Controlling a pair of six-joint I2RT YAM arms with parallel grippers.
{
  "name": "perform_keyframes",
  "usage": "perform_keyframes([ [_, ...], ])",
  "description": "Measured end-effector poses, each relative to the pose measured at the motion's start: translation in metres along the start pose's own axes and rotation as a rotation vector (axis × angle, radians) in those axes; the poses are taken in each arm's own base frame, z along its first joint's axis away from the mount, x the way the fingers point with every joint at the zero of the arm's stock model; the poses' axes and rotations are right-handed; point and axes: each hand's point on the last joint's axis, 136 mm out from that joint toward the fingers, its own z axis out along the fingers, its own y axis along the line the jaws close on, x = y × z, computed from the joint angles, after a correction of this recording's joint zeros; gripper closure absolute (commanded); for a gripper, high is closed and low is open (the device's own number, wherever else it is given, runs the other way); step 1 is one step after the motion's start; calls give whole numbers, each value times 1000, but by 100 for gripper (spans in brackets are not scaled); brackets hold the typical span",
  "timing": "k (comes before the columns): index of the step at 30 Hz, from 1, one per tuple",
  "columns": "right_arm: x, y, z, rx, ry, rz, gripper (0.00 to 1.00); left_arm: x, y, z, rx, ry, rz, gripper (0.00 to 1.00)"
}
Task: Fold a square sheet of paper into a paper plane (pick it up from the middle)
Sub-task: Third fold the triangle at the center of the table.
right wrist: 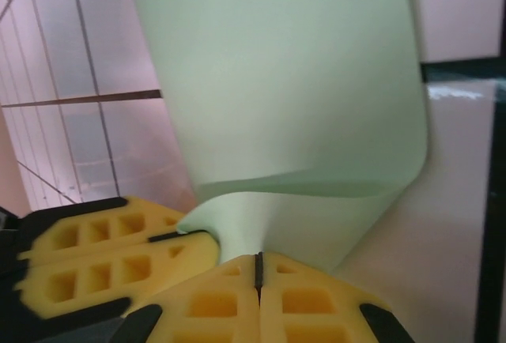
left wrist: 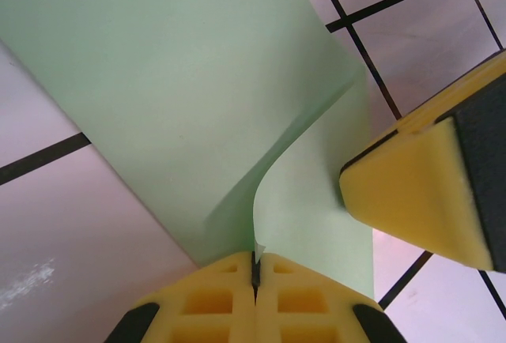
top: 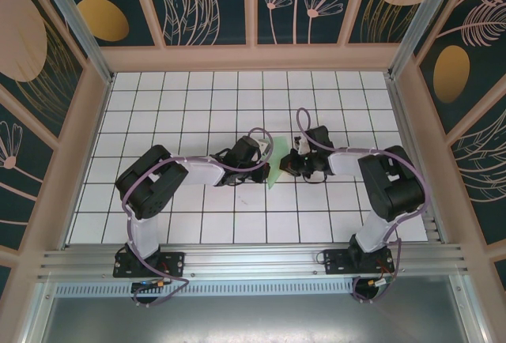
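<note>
– Between the two arms, over the middle of the white gridded worktop (top: 198,98): where is the thin, pale mint-green square sheet of paper (top: 274,171)?

– Held by the left arm. The left jaws are pressed together on a raised fold of the sheet. The right jaws are closed over the same sheet just beside them, without gripping it. The paper curves up into the left clamp and whether any corner of the rest touches the grid cannot be told.

– Expected handling?

– Very light and limp. It bends easily where it is lifted. It will probably take a crease wherever it is pinched. Treat it as fragile: pulling on it could tear it, and a loose clamp could let the smooth surface slip.

– Recommended hold?

– Near the centre, as the task specifies, with both clamps close together. Grip an edge only when a fold line requires it.
</note>
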Motion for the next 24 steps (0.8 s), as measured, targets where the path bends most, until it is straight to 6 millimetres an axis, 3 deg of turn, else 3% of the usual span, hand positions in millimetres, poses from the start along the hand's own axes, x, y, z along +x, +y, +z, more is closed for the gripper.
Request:
perform_keyframes([
  [11, 1, -4, 1, 3, 3, 0, 89, 0, 0, 0, -2, 1, 4, 98],
  [17, -18, 8, -20, -28, -71, -30, 88, 0, 1, 0, -4, 0, 3, 100],
  [24, -22, 4, -19, -26, -66, -17, 88, 0, 1, 0, -4, -1, 3, 100],
])
